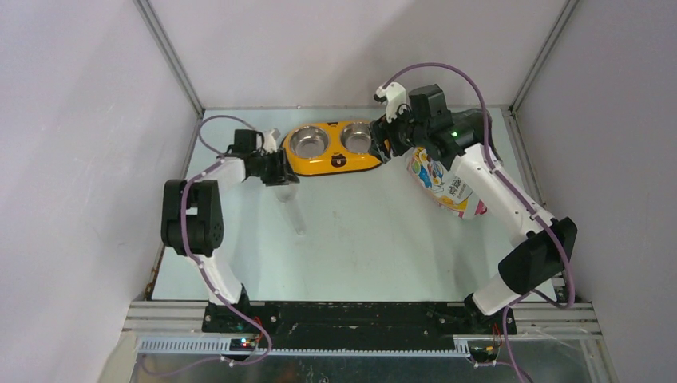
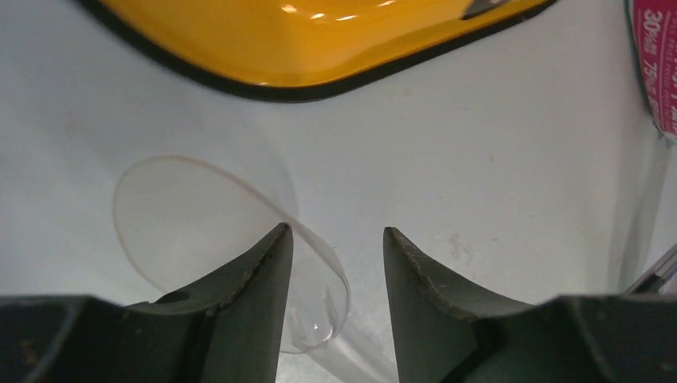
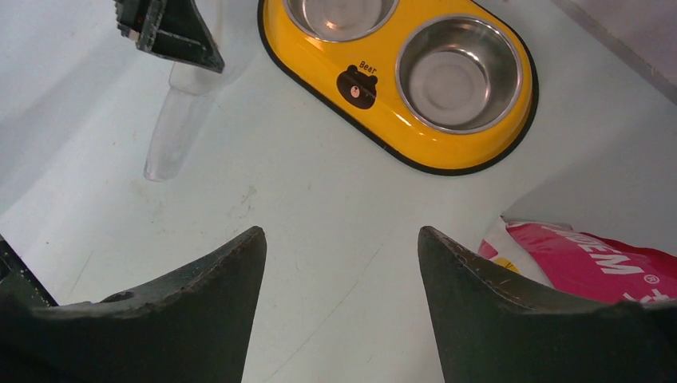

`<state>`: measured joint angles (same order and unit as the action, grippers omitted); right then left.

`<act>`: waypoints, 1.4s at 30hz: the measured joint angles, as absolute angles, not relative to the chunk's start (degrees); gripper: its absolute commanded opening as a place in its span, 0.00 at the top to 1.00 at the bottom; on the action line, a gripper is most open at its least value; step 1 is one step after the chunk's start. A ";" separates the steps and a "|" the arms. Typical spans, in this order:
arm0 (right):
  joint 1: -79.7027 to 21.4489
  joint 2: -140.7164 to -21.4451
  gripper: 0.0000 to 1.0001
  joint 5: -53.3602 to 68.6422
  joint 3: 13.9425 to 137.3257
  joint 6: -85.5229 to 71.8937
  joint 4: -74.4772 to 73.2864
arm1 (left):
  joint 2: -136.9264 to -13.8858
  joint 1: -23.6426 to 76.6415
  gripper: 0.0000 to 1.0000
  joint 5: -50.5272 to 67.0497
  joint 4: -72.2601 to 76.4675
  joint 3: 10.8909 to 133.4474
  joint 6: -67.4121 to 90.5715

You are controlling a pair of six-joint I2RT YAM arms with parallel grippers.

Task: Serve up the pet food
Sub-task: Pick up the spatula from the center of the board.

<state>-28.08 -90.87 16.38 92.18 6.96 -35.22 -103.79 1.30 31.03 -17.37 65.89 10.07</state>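
Note:
No pet food shows; its yellow-white bag (image 1: pixel 441 182) with the pink base (image 3: pixel 591 255) lies on its side at the right, under my right arm. A clear plastic scoop (image 1: pixel 294 209) lies on the table in front of the left end of the yellow double bowl (image 1: pixel 331 163). My left gripper (image 2: pixel 335 230) is low over the scoop (image 2: pixel 192 215). Its jaws are partly closed around the scoop's rim: the left finger (image 2: pixel 263 271) is against it and a gap is left at the right finger. My right gripper (image 3: pixel 340 231) is open and empty above bare table, near the bowl's right end.
Both steel cups (image 3: pixel 459 76) of the bowl look empty. The bag's pink edge (image 2: pixel 656 64) shows at the far right of the left wrist view. Grey walls enclose the table at the back and on both sides.

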 measured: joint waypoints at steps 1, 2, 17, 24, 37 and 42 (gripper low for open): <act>-28.08 -90.45 0.26 16.21 91.90 7.16 -35.09 | -104.03 2.33 0.51 31.03 -17.54 66.48 10.00; -28.05 -90.13 0.26 16.14 91.66 7.27 -35.00 | -104.38 3.62 0.52 31.00 -18.02 67.29 9.93; -27.75 -85.23 0.25 14.63 89.71 8.93 -33.67 | -110.80 22.70 0.36 31.29 -30.22 78.50 -0.10; -27.14 -85.03 0.25 14.81 88.71 9.06 -33.28 | -100.99 23.83 0.13 18.44 -30.76 75.16 -1.96; -27.03 -85.03 0.25 15.22 88.64 9.04 -33.26 | -91.26 17.80 0.00 -5.89 -28.80 66.48 1.74; -27.03 -85.03 0.25 15.25 88.62 9.04 -33.26 | -94.50 8.93 0.02 -4.16 -29.50 65.08 4.19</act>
<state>-27.03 -85.03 15.25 88.62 9.04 -33.26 -94.50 8.93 -4.16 -29.50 65.08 4.19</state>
